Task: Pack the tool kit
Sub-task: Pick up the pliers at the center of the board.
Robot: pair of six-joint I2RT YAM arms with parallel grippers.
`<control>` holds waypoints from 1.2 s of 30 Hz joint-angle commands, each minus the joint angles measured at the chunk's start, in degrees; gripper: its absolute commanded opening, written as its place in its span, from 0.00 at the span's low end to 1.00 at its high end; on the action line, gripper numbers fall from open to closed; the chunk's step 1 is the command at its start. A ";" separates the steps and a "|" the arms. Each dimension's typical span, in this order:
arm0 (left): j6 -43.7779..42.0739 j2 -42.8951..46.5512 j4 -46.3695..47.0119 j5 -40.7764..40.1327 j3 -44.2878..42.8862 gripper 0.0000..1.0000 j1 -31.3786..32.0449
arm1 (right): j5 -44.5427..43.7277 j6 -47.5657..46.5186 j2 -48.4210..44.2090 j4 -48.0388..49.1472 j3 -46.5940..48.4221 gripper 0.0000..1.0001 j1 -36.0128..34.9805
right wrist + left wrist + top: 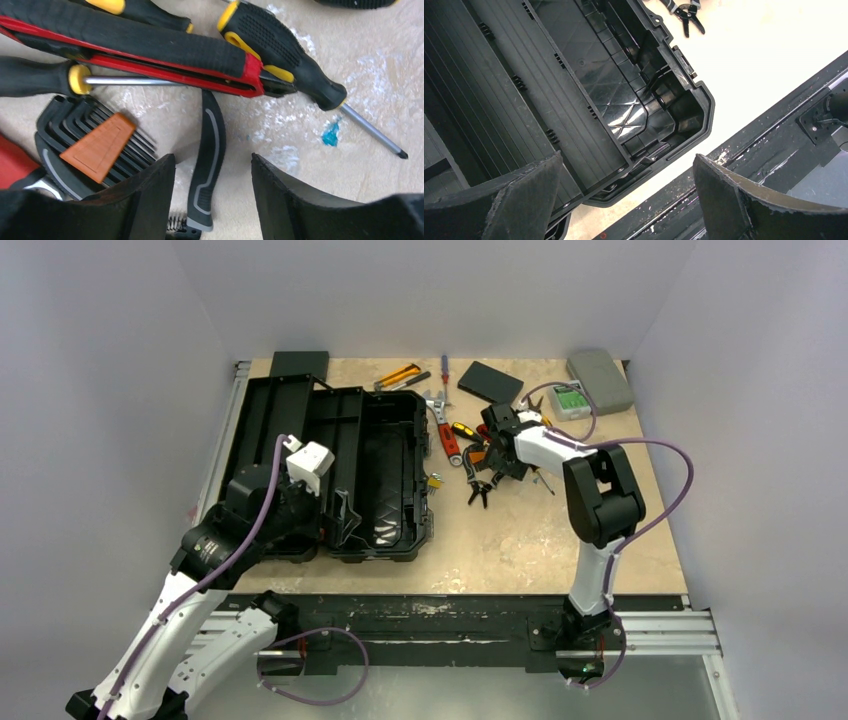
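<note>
The right claw point(211, 167), jaws parted, straddles a black grey-striped tool handle point(212, 125) on the tan surface point(520, 540), bare room toward its front edge, while the wide-spread left claw point(628, 159) hovers over the near corner of the large black plastic toolbox point(378, 548), lid flung back, at left.

Plain pale grey-white walls close the scene in on three sides: a back wall point(430, 290), a left wall point(90, 390) and a right wall point(760, 390), all bare and matte. Between them sits a beige, stone-patterned tabletop point(520, 540), scuffed white in places and carrying a small teal smear point(330, 134). A silver metal rail point(222, 440) runs along the tabletop's left edge. At its near edge lies a black strip point(450, 610) flecked with white marks, with more silver framing point(660, 625) beside it. Below that is a smooth grey floor surface point(480, 690). The light is soft and even, though the tabletop glares nearly white in the left wrist view.
</note>
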State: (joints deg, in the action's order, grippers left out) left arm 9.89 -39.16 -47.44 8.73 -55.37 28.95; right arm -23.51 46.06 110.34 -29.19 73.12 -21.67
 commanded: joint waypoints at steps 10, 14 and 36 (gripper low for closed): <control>-0.42 -0.39 1.36 -0.94 0.35 0.99 0.21 | -0.56 -0.50 -0.92 4.27 -1.27 0.00 0.26; -0.49 -0.58 1.49 -0.86 0.39 0.99 0.23 | 0.54 -2.48 -7.32 11.06 -7.21 0.00 0.25; -0.75 -0.71 1.76 -0.79 0.35 0.98 0.16 | 10.67 -11.33 -43.78 45.84 -36.09 0.00 0.23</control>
State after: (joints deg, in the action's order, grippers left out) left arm 9.85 -40.16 -47.44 8.45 -55.37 28.95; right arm -18.35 36.88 70.72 8.51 36.14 -21.63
